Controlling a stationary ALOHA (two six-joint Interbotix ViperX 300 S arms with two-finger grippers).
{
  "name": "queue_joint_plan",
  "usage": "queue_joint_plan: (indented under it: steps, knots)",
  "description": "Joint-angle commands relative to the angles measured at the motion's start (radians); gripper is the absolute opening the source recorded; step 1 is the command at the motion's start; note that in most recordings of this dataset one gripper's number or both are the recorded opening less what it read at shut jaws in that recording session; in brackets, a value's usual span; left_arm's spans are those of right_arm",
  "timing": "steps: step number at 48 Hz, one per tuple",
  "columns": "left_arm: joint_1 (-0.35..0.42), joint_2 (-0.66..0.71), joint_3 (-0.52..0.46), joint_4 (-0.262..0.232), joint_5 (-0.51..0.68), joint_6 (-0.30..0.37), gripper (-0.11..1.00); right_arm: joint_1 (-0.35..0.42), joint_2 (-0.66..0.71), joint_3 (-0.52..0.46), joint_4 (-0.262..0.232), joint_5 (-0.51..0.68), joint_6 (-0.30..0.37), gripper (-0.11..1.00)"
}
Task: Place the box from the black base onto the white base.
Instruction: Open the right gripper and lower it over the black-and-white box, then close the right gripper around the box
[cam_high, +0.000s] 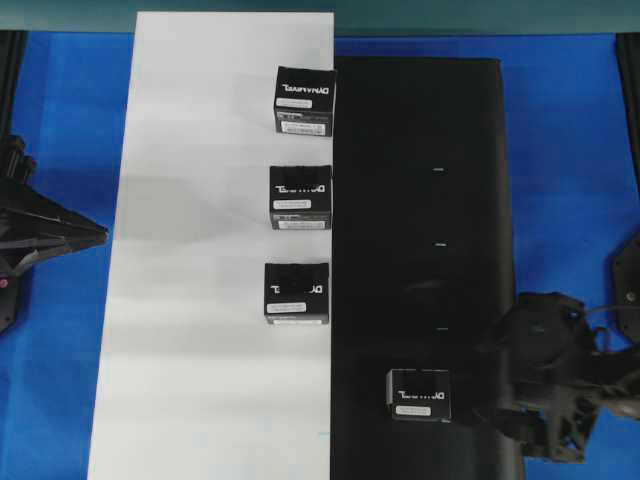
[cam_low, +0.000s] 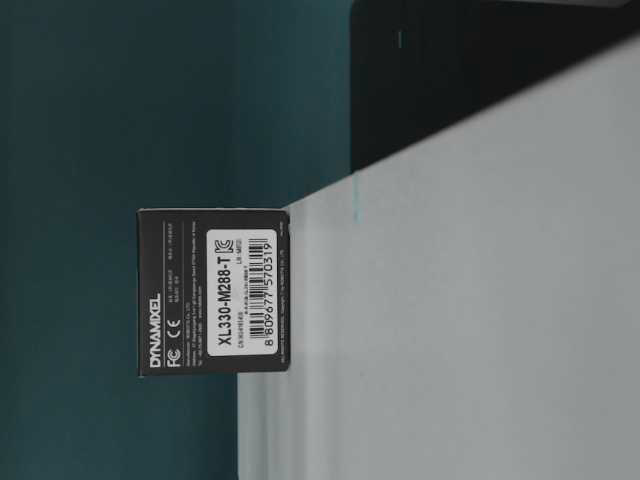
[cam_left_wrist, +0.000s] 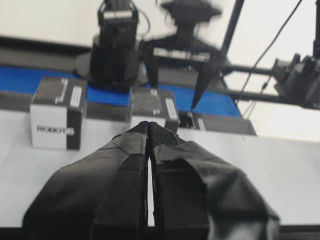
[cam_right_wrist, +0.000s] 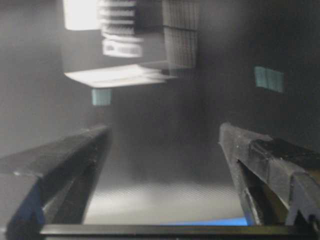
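The box (cam_high: 420, 394) is a small black carton with white lettering, lying near the front of the black base (cam_high: 420, 200). My right gripper (cam_high: 487, 385) is open just to its right, at the sheet's edge, empty. In the right wrist view the box (cam_right_wrist: 130, 45) is blurred, ahead and up-left of the open jaws (cam_right_wrist: 165, 129). Three look-alike cartons (cam_high: 300, 197) stand in a row along the right edge of the white base (cam_high: 200, 250). My left gripper (cam_high: 95, 235) is shut and empty at the board's left edge; it also shows in the left wrist view (cam_left_wrist: 150, 127).
Blue table (cam_high: 570, 150) surrounds both bases. The left wrist view shows cartons (cam_left_wrist: 57, 112) on the white base (cam_left_wrist: 275, 165) and arm hardware behind. The table-level view shows one labelled carton (cam_low: 215, 290) at the white base's (cam_low: 450, 320) edge.
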Motion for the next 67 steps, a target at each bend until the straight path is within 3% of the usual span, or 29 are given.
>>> queue_joint_plan:
  steps: [1, 5, 16, 31, 40, 67]
  knots:
    - [-0.002, 0.005, -0.026, 0.003, 0.009, -0.006, 0.01, 0.040, -0.005, -0.005, -0.130, 0.020, 0.112, 1.00]
    - [-0.002, 0.005, -0.026, 0.003, 0.011, -0.008, 0.01, 0.063, 0.025, -0.017, -0.184, 0.023, 0.181, 1.00]
    - [-0.002, 0.003, -0.026, 0.003, 0.012, -0.008, 0.01, 0.087, 0.133, -0.089, -0.187, 0.043, 0.199, 1.00]
    - [-0.002, 0.003, -0.026, 0.003, 0.012, -0.009, 0.02, 0.084, 0.138, -0.087, -0.187, 0.127, 0.206, 1.00]
    - [-0.002, -0.002, -0.028, 0.003, 0.012, -0.009, 0.01, 0.083, 0.149, -0.094, -0.187, 0.052, 0.210, 1.00]
    - [-0.002, 0.002, -0.028, 0.003, 0.012, -0.009, 0.01, 0.015, 0.190, -0.106, -0.195, -0.014, 0.172, 1.00]
